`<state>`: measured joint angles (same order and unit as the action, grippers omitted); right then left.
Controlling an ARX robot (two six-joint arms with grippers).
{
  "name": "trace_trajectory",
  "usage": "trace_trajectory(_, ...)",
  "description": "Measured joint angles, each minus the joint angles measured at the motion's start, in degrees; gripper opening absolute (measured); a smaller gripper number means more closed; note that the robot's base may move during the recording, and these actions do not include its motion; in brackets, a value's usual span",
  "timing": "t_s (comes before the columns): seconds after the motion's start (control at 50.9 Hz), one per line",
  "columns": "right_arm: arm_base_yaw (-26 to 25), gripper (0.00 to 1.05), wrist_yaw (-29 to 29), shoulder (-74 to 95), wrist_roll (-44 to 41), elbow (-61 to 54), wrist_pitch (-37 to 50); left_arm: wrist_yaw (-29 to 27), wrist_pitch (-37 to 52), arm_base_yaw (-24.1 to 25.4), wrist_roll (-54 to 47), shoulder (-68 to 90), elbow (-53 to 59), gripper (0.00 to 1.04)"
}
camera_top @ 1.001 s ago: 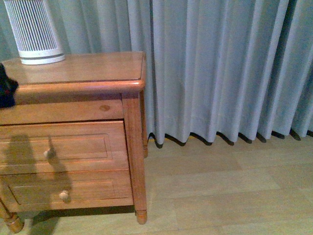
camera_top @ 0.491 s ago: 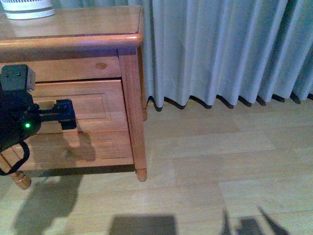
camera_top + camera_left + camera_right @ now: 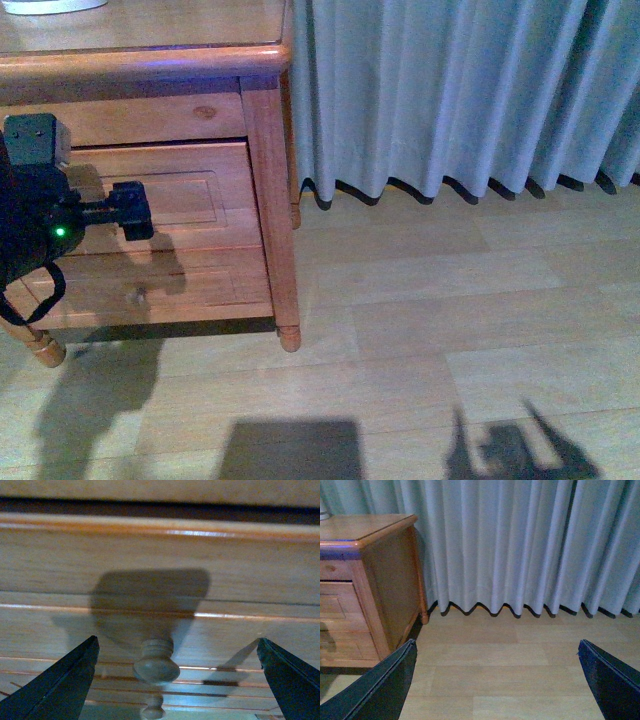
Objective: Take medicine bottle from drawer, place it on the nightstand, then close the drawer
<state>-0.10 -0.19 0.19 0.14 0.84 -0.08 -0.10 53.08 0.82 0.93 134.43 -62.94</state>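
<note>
First, bottle: not in view in any picture; judged to lie inside the drawer [image 3: 190, 190], whose front sits flush in the nightstand [image 3: 262, 180], so shut

- knob [image 3: 156, 663] of that drawer: round, pale wood; in the left wrist view it stands between the two fingers [image 3: 65, 685] but beyond their tips, a little off centre, nothing touching it; in the front view it is hidden behind the gripper
- left gripper [image 3: 128, 210]: level with the drawer front and pointed at it; jaws spread far wider than the knob, holding nothing
- lower knob [image 3: 140, 295]: beneath, on the shallower drawer, untouched
- right gripper [image 3: 496, 642]: well apart from the nightstand, above bare floor [image 3: 520, 670], facing the curtain [image 3: 520, 545]; jaws wide, empty
- step in hand, as judged: approach to the knob, the task's opening step; drawer not yet opened, bottle not yet taken, closing to come last
- next move calls for: advancing until the knob sits between the fingers, centring on it, closing on its head or neck, then a straight pull outward along the drawer's run; a skewed pull may let the round knob slip free
</note>
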Motion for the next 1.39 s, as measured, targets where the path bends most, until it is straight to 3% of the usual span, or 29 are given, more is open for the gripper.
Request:
trace_trajectory(0.236, 0.0, 0.98, 0.0, 0.0, 0.0, 0.0, 0.0, 0.0, -0.1, 0.3, 0.1, 2.3, -0.7, 0.98)
trace_trajectory(0.55, 0.0, 0.98, 0.0, 0.0, 0.0, 0.0, 0.0, 0.2, -0.1, 0.5, 0.2, 2.4, -1.4, 0.43)
trace_trajectory(0.668, 0.0, 0.98, 0.0, 0.0, 0.0, 0.0, 0.0, 0.5, -0.1, 1.2, 0.2, 2.4, -1.4, 0.28)
trace_trajectory(0.923, 0.0, 0.98, 0.0, 0.0, 0.0, 0.0, 0.0, 0.9, 3.7, 1.4, 0.2, 0.3, 3.1, 0.27)
trace_trajectory(1.394, 0.0, 0.98, 0.0, 0.0, 0.0, 0.0, 0.0, 3.1, 25.4, 2.5, 2.8, -8.9, 38.4, 0.26)
